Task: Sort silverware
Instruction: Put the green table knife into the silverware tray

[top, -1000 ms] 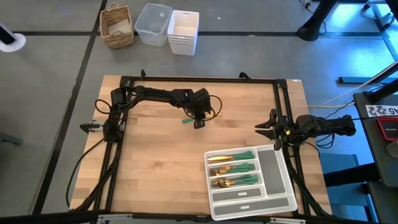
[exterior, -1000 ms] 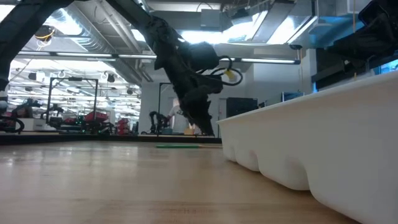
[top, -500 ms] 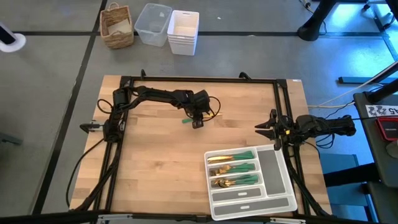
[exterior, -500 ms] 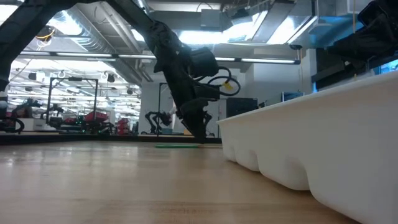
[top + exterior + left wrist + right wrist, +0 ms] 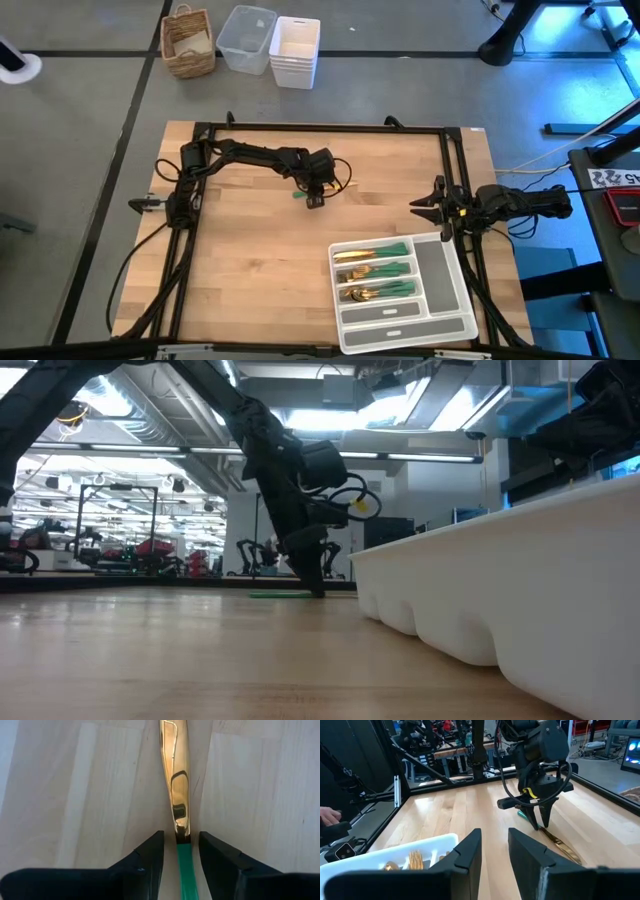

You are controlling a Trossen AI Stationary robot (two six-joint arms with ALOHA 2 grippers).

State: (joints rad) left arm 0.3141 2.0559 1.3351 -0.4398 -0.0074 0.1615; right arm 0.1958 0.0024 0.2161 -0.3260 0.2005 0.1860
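One piece of silverware lies flat on the wooden table at the far middle, with a long narrow gold head (image 5: 175,780) and a slim green handle (image 5: 185,870). My left gripper (image 5: 181,845) points steeply down over it, open. Its fingers stand on either side of the spot where handle meets head, with a small gap on each side. The piece also shows in the high view (image 5: 300,195) and the low view (image 5: 280,595). More silverware (image 5: 375,270) lies in three compartments of the white tray (image 5: 445,280). My right gripper (image 5: 425,208) waits open at the table's right edge.
The white tray sits at the near right and fills the right of the low view (image 5: 520,580). A black frame (image 5: 320,128) rims the table. A wicker basket (image 5: 188,42), a clear bin (image 5: 246,38) and white bins (image 5: 295,50) stand on the floor beyond the far edge. Bare wood lies at near left.
My left gripper has sunk toward the table, shifted a little toward the table's left edge and tipped steeper, ending with its fingertips down at the silverware piece. The piece has stayed where it lay.
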